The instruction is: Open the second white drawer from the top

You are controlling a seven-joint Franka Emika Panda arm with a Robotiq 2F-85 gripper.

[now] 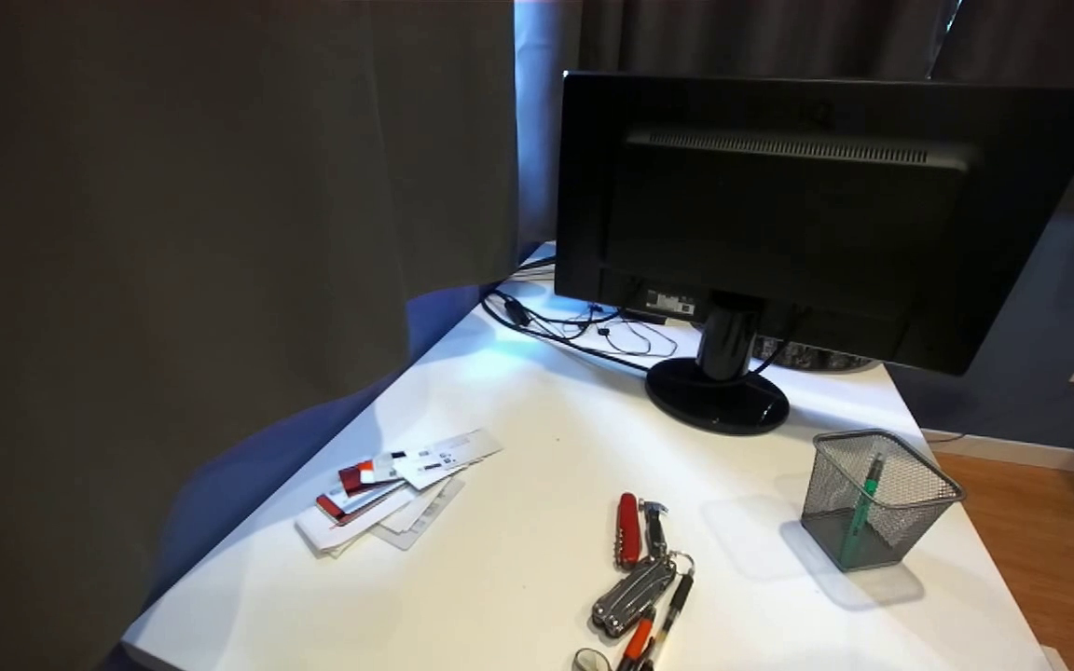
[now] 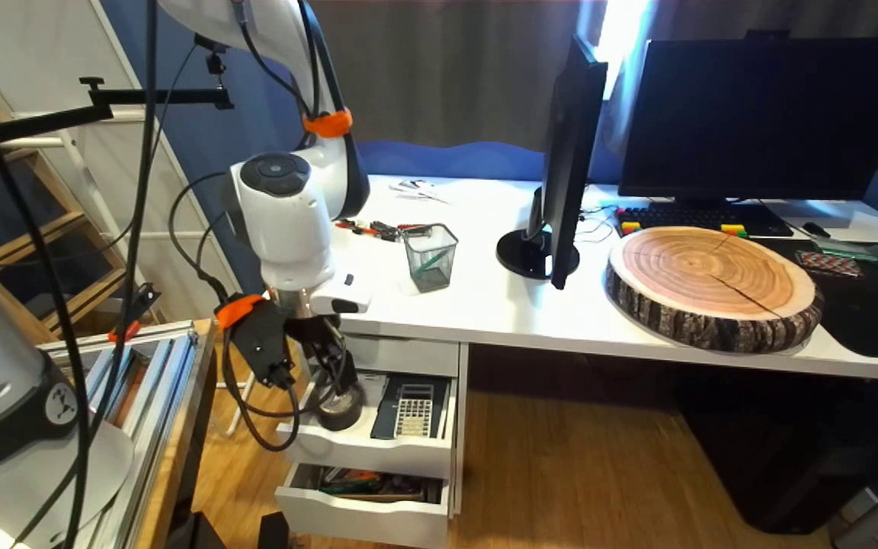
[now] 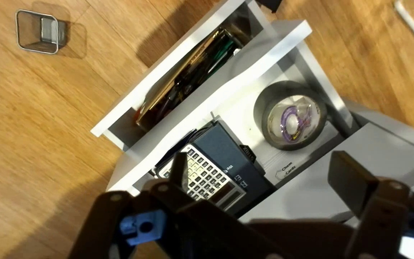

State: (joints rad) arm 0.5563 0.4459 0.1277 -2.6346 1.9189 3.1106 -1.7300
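Black fingers [image 3: 350,180] stand wide apart on the gripper [image 3: 262,171], which points down over the second white drawer [image 2: 378,454]. In the wrist view one fingertip overlaps a calculator [image 3: 205,171]; whether they touch cannot be told.

Pulled out from the cabinet [image 2: 462,419], the drawer shows a plain front whose top edge runs in a soft wave, thin straight sides and a pale floor. Inside, the calculator overlaps a dark case [image 3: 225,144] with pale lettering. Toward the opposite side sits a thick roll of dark tape [image 3: 264,102], a smaller purple-cored tape [image 3: 286,117] nested in its ring, and just beside it a white item [image 3: 289,171] printed "Chem Cards".

Sections of the white arm [image 2: 294,252] reach in from the top of an exterior view, bend, and drop nearly upright to the gripper. An orange strap [image 2: 328,123] circles the arm high up; black cables [image 2: 275,448] loop loosely beside the gripper.

Directly above the second drawer, the top drawer [image 2: 424,354] sits closed beneath the white desk [image 2: 477,305]; directly below, the lower drawer [image 2: 370,518] is also drawn out, with jumbled items [image 2: 378,482] in it. On the desk, in both exterior views, a mesh pen cup [image 1: 910,527] holding a leaning green pen [image 1: 859,513] stands near a monitor [image 1: 798,224].
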